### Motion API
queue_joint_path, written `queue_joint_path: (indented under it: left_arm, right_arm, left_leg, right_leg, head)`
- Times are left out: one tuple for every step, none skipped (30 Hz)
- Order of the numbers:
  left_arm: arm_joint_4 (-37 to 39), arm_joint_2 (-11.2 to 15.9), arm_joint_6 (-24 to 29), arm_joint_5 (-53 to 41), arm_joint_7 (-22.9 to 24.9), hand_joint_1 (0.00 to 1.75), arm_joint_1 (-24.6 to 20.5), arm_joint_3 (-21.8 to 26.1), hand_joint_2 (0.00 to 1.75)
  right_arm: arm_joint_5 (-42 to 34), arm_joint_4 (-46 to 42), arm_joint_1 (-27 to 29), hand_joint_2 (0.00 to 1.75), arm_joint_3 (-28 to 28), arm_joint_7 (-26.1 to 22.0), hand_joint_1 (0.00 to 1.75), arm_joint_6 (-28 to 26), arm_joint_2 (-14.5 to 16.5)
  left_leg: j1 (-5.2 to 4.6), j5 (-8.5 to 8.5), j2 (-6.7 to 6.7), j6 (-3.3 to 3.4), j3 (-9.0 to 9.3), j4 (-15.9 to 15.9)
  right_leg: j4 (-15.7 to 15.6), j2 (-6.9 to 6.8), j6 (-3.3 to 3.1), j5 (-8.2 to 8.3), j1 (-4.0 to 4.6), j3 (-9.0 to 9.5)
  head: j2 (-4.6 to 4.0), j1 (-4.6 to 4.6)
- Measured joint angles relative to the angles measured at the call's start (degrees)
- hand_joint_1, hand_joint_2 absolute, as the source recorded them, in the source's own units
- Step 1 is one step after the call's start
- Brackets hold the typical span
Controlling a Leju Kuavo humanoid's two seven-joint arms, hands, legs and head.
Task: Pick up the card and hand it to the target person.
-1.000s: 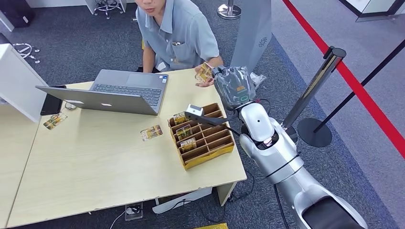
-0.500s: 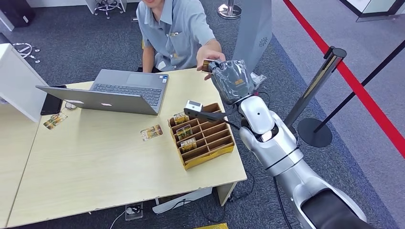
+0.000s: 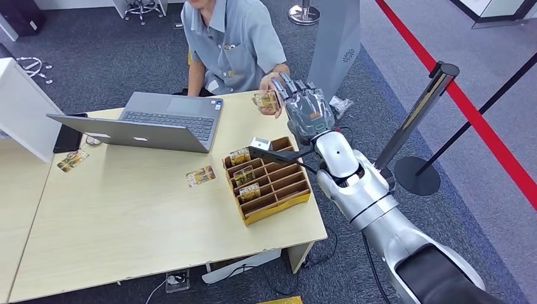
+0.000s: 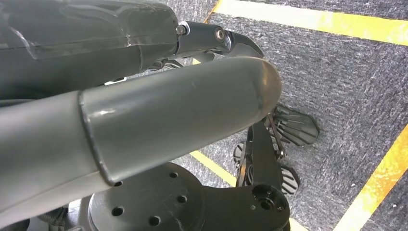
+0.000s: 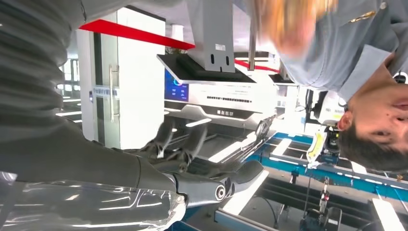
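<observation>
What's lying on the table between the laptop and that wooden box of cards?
In the head view, a single loose card lies on the bare tabletop between the laptop and the wooden divided box.

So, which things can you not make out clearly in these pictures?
- Card, head view: in the person's hand; its print is too small to read.
- Right hand, head view: fingers spread beside the card; contact cannot be told.
- Person's hand, right wrist view: blurred, the card is lost there.
- Left hand, left wrist view: its thumb hides the fingers.
- Cards in the wooden tray: text too small.
</observation>
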Motion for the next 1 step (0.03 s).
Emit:
queue_joint_path:
  left_arm:
    - [0.0,0.0,0.0,0.0,0.0,0.00,0.0,0.0,0.00]
  right_arm:
    - [0.0,0.1,0.0,1.75,0.0,0.0,0.00,0.0,0.0]
  left_leg:
    - [0.00,0.00,0.00,0.00,0.00,0.0]
  right_leg:
    - [0.0,0.00,0.00,0.00,0.00,0.00]
  head:
    - [0.00,0.00]
